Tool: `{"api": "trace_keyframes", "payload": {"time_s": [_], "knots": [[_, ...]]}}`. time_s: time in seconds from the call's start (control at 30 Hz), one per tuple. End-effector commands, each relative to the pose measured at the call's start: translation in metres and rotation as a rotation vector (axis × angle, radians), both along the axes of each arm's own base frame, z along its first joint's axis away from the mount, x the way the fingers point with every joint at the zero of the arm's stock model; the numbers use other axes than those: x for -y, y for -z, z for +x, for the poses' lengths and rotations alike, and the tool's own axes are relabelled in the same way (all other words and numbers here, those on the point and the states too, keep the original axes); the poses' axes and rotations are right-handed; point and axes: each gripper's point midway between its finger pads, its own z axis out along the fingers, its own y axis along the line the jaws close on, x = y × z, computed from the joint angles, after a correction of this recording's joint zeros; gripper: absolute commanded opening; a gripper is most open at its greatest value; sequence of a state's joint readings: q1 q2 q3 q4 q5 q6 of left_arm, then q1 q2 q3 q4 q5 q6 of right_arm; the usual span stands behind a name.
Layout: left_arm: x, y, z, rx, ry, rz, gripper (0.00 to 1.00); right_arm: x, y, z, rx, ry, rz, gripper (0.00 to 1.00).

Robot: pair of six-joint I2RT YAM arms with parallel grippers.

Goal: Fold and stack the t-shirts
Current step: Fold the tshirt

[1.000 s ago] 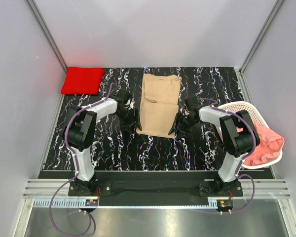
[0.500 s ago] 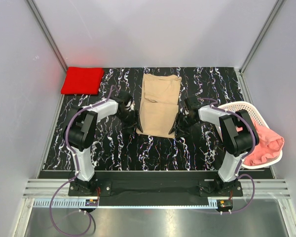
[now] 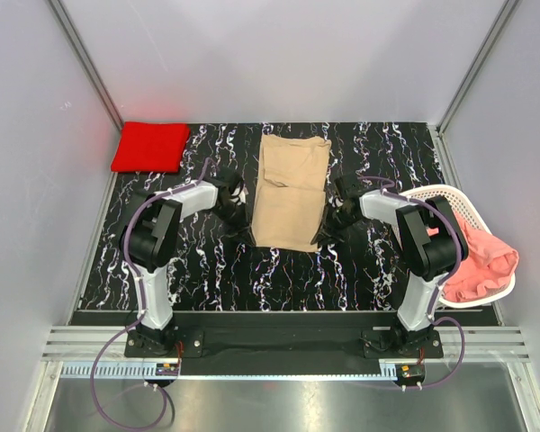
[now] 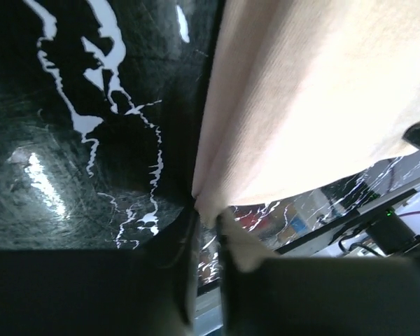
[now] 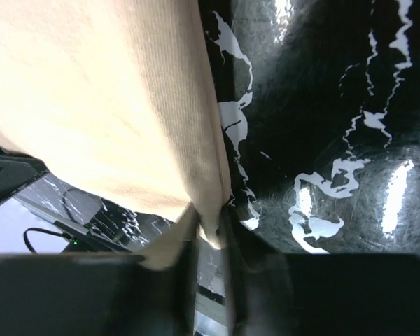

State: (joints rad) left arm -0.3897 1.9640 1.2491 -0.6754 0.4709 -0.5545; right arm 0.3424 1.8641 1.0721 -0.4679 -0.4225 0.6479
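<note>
Evidently the tan t-shirt (image 3: 291,193) is the one being worked on. It lies flat on the black marbled surface (image 3: 207,270) as a long narrow panel, its sides already turned in, running away from the arms.

The left gripper (image 3: 240,214) sits at the shirt's near left corner and the right gripper (image 3: 328,221) at its near right corner. Each wrist view shows the same thing: the jaws are drawn almost together, leaving only a thin slit, with the corner of the tan hem pinched inside it. Both arms therefore have hold of the cloth. The corners look barely raised, if at all, and the rest of the shirt lies on the surface.

To the far left of the tan t-shirt, and a little beyond its far end, a red t-shirt (image 3: 149,147) lies folded into a neat rectangle. To the right of the tan t-shirt a salmon-pink t-shirt (image 3: 486,261) hangs crumpled in and over a white lattice basket (image 3: 429,193), not yet folded.

I judge this to be just before the crosswise fold of the second shirt, about midway through the task. The next move should keep both corners low and pull them evenly back towards the arms, dragging the whole tan t-shirt nearer. The hem must stay taut and square, so the halves later meet without a skewed edge. Uneven travel between the arms would twist the panel. The folded shirt would then go onto the red one.
</note>
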Motion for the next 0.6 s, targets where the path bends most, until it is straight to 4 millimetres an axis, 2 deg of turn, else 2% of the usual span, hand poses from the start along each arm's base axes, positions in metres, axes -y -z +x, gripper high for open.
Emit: {"api": "trace_keyframes", "payload": {"time_s": [0.0,0.03,0.1,0.13,0.17,0.2,0.23,0.3,0.33,0.37,0.4,0.43,0.47,0.57], "knots": [[0.003,0.003,0.005,0.047,0.036,0.001,0.08,0.009,0.018,-0.012,0.003,-0.026,-0.077,0.15],[0.004,0.001,0.004,0.054,0.038,0.001,0.0,0.007,0.019,-0.015,0.0,-0.033,-0.076,0.1],[0.004,0.002,-0.007,0.049,0.048,0.013,0.0,-0.002,0.016,-0.027,-0.005,-0.072,-0.06,0.0],[0.006,-0.004,-0.013,0.062,0.055,0.007,0.0,-0.005,0.014,-0.031,-0.004,-0.082,-0.058,0.0],[0.001,-0.001,-0.024,0.043,0.05,0.027,0.0,-0.008,0.016,-0.044,-0.021,-0.105,-0.064,0.0],[0.0,-0.001,-0.032,0.035,0.05,0.033,0.0,-0.01,0.009,-0.047,-0.006,-0.107,-0.057,0.0],[-0.001,-0.011,-0.037,0.058,0.05,0.023,0.0,-0.012,0.005,-0.051,-0.007,-0.103,-0.051,0.0],[-0.009,-0.009,-0.061,0.034,0.052,0.042,0.0,-0.013,-0.004,-0.067,-0.004,-0.111,-0.038,0.0],[-0.009,-0.019,-0.067,0.064,0.055,0.03,0.0,-0.013,-0.007,-0.072,-0.004,-0.106,-0.031,0.0],[-0.012,-0.021,-0.076,0.069,0.055,0.033,0.0,-0.009,-0.004,-0.086,-0.028,-0.107,-0.037,0.0],[-0.016,-0.022,-0.081,0.07,0.041,0.045,0.0,-0.009,-0.014,-0.09,-0.003,-0.108,-0.025,0.0],[-0.021,-0.018,-0.096,0.049,0.041,0.055,0.0,-0.008,-0.016,-0.098,-0.009,-0.107,-0.024,0.0],[-0.022,-0.03,-0.101,0.079,0.036,0.036,0.0,-0.006,-0.018,-0.106,-0.019,-0.108,-0.026,0.0],[-0.025,-0.038,-0.122,0.069,0.021,0.026,0.0,0.0,-0.028,-0.137,-0.035,-0.115,-0.012,0.0]]}}
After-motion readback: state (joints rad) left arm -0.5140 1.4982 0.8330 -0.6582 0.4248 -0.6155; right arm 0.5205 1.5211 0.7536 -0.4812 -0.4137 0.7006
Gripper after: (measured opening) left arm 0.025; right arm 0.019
